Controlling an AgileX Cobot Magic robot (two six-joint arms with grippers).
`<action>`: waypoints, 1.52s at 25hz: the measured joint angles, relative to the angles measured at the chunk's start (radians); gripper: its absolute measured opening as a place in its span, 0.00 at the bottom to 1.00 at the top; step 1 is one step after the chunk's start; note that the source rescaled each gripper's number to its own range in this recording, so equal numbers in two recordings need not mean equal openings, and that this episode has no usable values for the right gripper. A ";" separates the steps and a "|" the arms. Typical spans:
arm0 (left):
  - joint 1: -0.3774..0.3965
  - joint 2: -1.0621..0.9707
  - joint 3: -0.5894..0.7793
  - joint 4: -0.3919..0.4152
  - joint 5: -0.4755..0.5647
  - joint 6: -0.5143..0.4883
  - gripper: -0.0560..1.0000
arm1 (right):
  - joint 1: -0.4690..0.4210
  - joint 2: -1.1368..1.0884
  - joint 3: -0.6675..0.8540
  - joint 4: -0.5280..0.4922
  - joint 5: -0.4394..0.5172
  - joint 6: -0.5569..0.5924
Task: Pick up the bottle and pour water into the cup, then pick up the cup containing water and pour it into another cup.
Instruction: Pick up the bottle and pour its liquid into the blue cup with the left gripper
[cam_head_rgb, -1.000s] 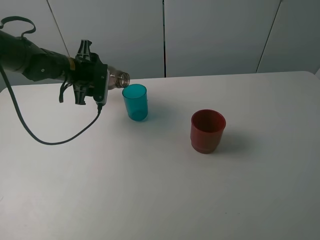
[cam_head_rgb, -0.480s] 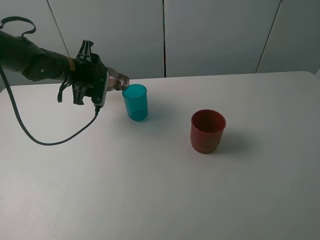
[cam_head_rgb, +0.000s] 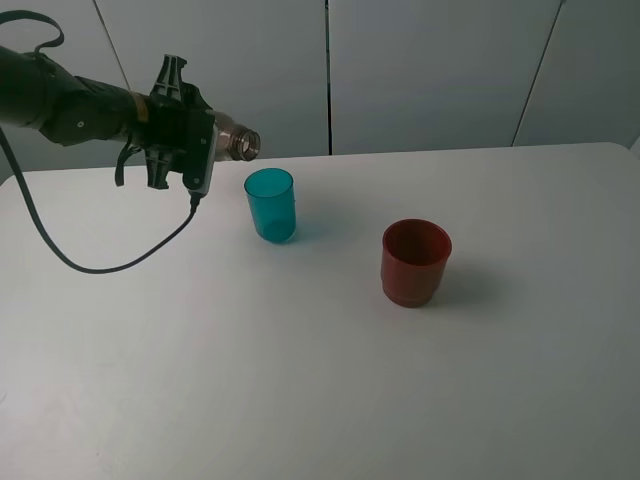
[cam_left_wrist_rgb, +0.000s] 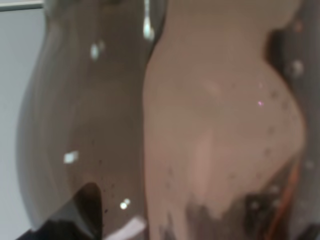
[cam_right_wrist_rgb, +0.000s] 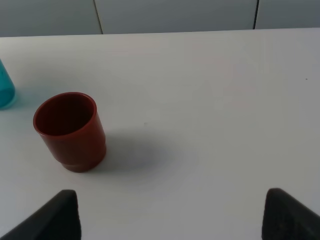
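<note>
Above the far left part of the bench (cam_head_rgb: 300, 390), the left arm (cam_head_rgb: 80, 112) holds the bottle (cam_head_rgb: 240, 145) in the air, the left jaws clamped shut around its body. Its long axis lies close to level. The open threaded mouth points toward the right of the high view and a little toward the camera. The mouth hangs higher than the rim of the cup (cam_head_rgb: 270, 204) and slightly to its left, not touching it. From the left wrist the bottle (cam_left_wrist_rgb: 100, 115) fills the view as a blurred grey-brown curve, too soft for any print to be read.

The cup stands upright near the bench's far edge. Another cup (cam_head_rgb: 415, 262) stands upright well apart from it, nearer the camera and to the right. A black cable (cam_head_rgb: 90, 265) droops from the left arm down to the bench.

Bare bench spreads wide in front of both cups and to the right of another cup as far as the right edge.

From the right wrist, the right jaws stand wide open with nothing between them, their dark fingertips (cam_right_wrist_rgb: 65, 215) low in the picture. Another cup (cam_right_wrist_rgb: 70, 131) sits ahead of them, and the cup (cam_right_wrist_rgb: 5, 90) is cut off by the frame's edge.
</note>
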 joint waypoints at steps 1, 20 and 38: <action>0.000 0.000 -0.009 0.009 0.000 0.000 0.11 | 0.000 0.000 0.000 0.000 0.000 0.000; 0.006 0.000 -0.024 0.085 0.002 0.028 0.11 | 0.000 0.000 0.000 0.000 0.000 0.000; 0.017 0.000 -0.024 0.084 0.012 0.038 0.11 | 0.000 0.000 0.000 0.000 0.000 0.000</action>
